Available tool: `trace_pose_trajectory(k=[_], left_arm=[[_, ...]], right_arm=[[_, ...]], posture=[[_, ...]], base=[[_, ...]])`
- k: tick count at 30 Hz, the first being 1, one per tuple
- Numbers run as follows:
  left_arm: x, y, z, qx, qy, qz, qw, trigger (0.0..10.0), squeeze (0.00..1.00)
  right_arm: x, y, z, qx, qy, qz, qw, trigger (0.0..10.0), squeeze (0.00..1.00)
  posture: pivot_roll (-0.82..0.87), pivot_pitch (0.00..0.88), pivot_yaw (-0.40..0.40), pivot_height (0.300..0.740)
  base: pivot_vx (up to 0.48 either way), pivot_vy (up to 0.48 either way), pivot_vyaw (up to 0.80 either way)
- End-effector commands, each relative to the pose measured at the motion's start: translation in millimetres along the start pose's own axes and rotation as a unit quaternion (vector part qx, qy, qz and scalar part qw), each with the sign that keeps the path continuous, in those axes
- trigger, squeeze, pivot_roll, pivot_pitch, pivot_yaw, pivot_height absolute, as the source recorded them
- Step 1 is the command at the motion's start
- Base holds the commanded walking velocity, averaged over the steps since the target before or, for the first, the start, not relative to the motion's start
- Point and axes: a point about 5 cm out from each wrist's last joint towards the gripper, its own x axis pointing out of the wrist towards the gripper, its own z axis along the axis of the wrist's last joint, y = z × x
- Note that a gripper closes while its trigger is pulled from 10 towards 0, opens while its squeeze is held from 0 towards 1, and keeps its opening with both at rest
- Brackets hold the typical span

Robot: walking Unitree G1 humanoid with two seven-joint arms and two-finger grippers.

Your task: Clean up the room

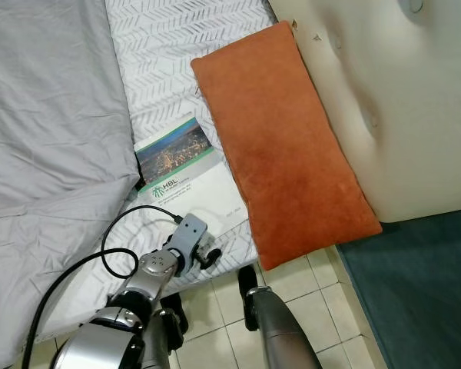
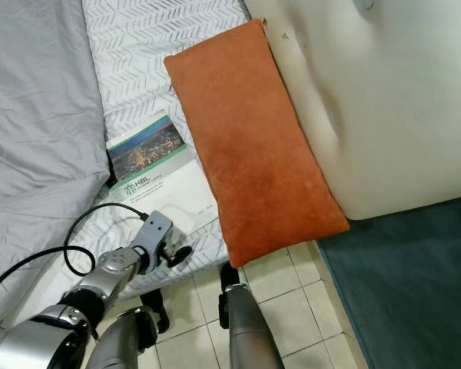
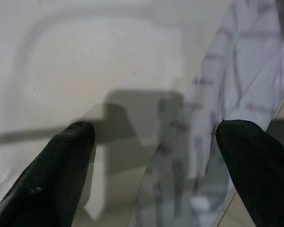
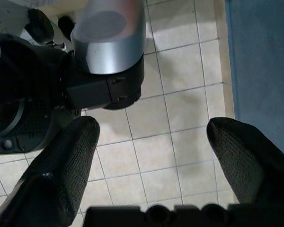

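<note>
booklet [image 1: 186, 178] lies at the bed [image 1: 161, 46] foot edge, beside the orange pillow [image 1: 280, 142]. left gripper [image 3: 154, 142] jaws open over it; right gripper [image 4: 151, 156] open, idle above floor. advise straddling the booklet's near edge before closing.

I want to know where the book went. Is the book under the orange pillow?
No, the book lies in the open on the sheet, beside the pillow, with its cover showing.
</note>
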Motion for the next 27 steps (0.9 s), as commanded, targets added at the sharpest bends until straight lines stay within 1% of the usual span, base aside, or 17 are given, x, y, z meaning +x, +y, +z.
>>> trace_pose_trajectory(k=[1, 2, 5, 8, 9, 13, 14, 15, 19, 20, 21, 22, 24, 25, 26, 27], left_arm=[[-14.3, -10.9, -55.8, -0.011, 0.098, -0.022, 0.995, 10.0, 0.0], [-14.3, -10.9, -55.8, -0.011, 0.098, -0.022, 0.995, 10.0, 0.0], [-20.7, -0.3, -59.5, 0.032, 0.102, -0.02, 0.994, 10.0, 0.0], [-21.4, 1.3, -59.5, 0.042, 0.102, -0.02, 0.994, 10.0, 0.0], [-23.2, 9.5, -55.0, 0.065, 0.096, -0.016, 0.993, 10.0, 0.0], [-25.6, 15.5, -53.5, 0.069, 0.091, -0.012, 0.993, 10.0, 0.0], [-24.6, 14.9, -51.5, 0.051, 0.081, -0.009, 0.995, 10.0, 0.0], [-24.6, 14.9, -51.5, 0.051, 0.081, -0.009, 0.995, 10.0, 0.0], [-16.9, 3.6, -44.9, 0.007, 0.06, -0.01, 0.998, 10.0, 0.0], [-16.9, 3.6, -44.9, 0.007, 0.06, -0.01, 0.998, 10.0, 0.0], [-11.4, -2.6, -38.3, -0.022, 0.047, -0.007, 0.999, 10.0, 0.0], [-9.4, -4.6, -35.5, -0.033, 0.042, -0.005, 0.999, 10.0, 0.0], [-6.2, -8.5, -31.5, -0.047, 0.036, -0.005, 0.998, 10.0, 0.0], [-6.2, -8.5, -31.5, -0.047, 0.036, -0.005, 0.998, 10.0, 0.0], [-2.6, -14.0, -26.9, -0.061, 0.029, -0.008, 0.998, 10.0, 0.0], [-1.2, -15.9, -24.9, -0.069, 0.026, -0.009, 0.997, 10.0, 0.0]], right_arm=[[-3.3, -1.0, -12.2, 0.003, 0.037, 0.004, 0.999, 10.0, 0.0], [-3.3, -1.0, -12.2, 0.003, 0.037, 0.004, 0.999, 10.0, 0.0], [6.1, -4.5, -14.5, 0.001, 0.032, 0.008, 0.999, 10.0, 0.0], [7.8, -4.9, -14.8, 0.0, 0.032, 0.009, 0.999, 10.0, 0.0], [14.0, -7.1, -15.5, -0.002, 0.028, 0.012, 1.0, 10.0, 0.0], [18.2, -9.0, -16.7, -0.004, 0.026, 0.014, 1.0, 10.0, 0.0], [20.5, -11.1, -18.5, -0.008, 0.028, 0.017, 0.999, 10.0, 0.0], [20.5, -11.1, -18.5, -0.008, 0.028, 0.017, 0.999, 10.0, 0.0], [23.8, -14.4, -19.5, -0.013, 0.029, 0.019, 0.999, 10.0, 0.0], [23.8, -14.4, -19.5, -0.013, 0.029, 0.019, 0.999, 10.0, 0.0], [25.0, -15.8, -19.5, -0.015, 0.03, 0.02, 0.999, 10.0, 0.0], [25.3, -16.2, -19.6, -0.016, 0.03, 0.021, 0.999, 10.0, 0.0], [26.2, -16.5, -19.5, -0.017, 0.03, 0.021, 0.999, 10.0, 0.0], [26.2, -16.5, -19.5, -0.017, 0.03, 0.021, 0.999, 10.0, 0.0], [26.2, -17.3, -19.9, -0.019, 0.031, 0.021, 0.999, 10.0, 0.0], [26.0, -17.7, -20.2, -0.019, 0.031, 0.02, 0.999, 10.0, 0.0]], posture=[[-0.51, 0.672, -0.064, 0.74], [-0.51, 0.672, -0.064, 0.74], [-0.48, 0.66, -0.06, 0.74], [-0.48, 0.66, -0.06, 0.74], [-0.46, 0.652, -0.06, 0.74], [-0.46, 0.649, -0.06, 0.74], [-0.45, 0.643, -0.064, 0.74], [-0.45, 0.643, -0.064, 0.74], [-0.46, 0.643, -0.072, 0.74], [-0.46, 0.643, -0.072, 0.74], [-0.46, 0.644, -0.078, 0.74], [-0.46, 0.644, -0.078, 0.74], [-0.47, 0.642, -0.082, 0.74], [-0.47, 0.642, -0.082, 0.74], [-0.47, 0.639, -0.082, 0.74], [-0.47, 0.639, -0.082, 0.74]], base=[[0.0, 0.0, 0.0], [0.0, 0.0, 0.0], [0.0, 0.0, 0.0], [0.0, 0.0, 0.0], [0.0, 0.0, 0.0], [0.0, 0.0, 0.0], [0.0, 0.0, 0.0], [0.0, 0.0, 0.0], [0.0, 0.0, 0.0], [0.0, 0.0, 0.0], [0.0, 0.0, 0.0], [0.0, 0.0, 0.0], [0.0, 0.0, 0.0], [0.0, 0.0, 0.0], [0.0, 0.0, 0.0], [0.0, 0.0, 0.0]])
